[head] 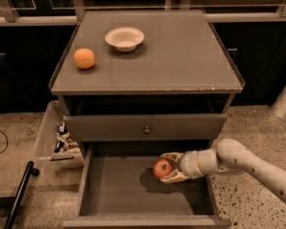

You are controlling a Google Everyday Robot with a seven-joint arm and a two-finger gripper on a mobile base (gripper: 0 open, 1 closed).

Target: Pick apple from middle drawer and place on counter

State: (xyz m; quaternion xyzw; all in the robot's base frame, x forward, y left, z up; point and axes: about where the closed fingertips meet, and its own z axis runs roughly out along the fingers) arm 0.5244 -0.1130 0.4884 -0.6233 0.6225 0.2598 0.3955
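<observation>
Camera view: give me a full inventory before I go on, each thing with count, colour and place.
apple: 1, red, right half of the middle drawer, between the claw's fingers
middle drawer: 1, grey-brown, pulled open at the bottom
counter: 1, grey-brown, cabinet top
orange: 1, orange, counter left
bowl: 1, white, counter back centre
knobbed drawer front: 1, grey-brown, shut, above the open drawer
bin: 1, pale, floor left of the cabinet, holding packets
claw: 1, beige, closed on the apple inside the drawer
arm: 1, white, reaching in from the right
</observation>
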